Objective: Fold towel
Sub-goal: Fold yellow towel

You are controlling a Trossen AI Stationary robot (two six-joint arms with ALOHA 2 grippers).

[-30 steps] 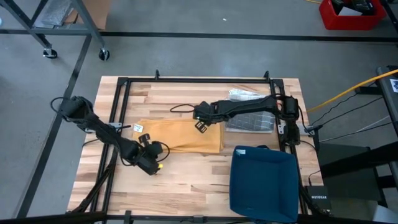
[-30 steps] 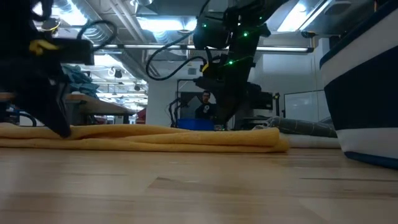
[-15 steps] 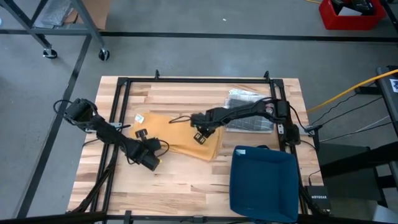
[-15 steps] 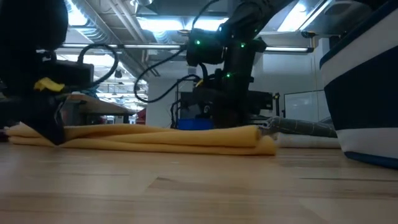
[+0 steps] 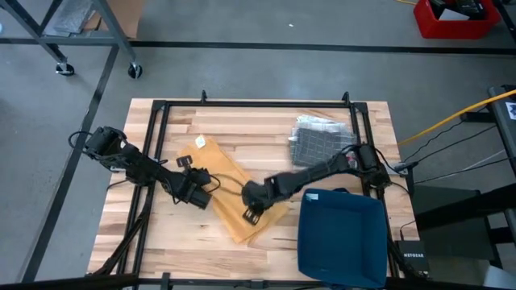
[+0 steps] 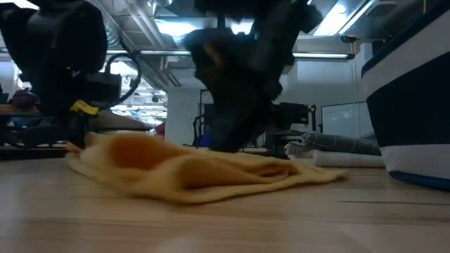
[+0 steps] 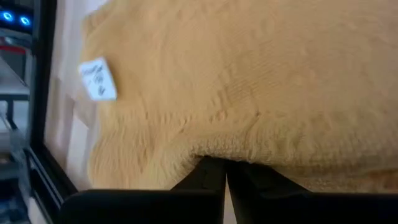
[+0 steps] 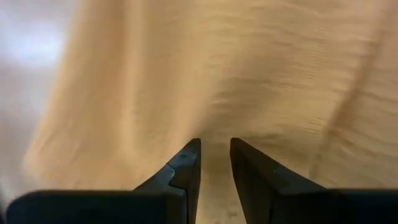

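Low view: R gripper [image 6: 235, 133] is a dark blur. Towel [image 5: 230, 193] lies diagonally mid-table btwn both grippers. L gripper [image 5: 201, 184] pinched tight on its edge; R part open over the other side.

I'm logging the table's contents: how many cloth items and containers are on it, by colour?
Yellow towel: 1
Grey cloth: 1
Blue bin: 1
Total: 3
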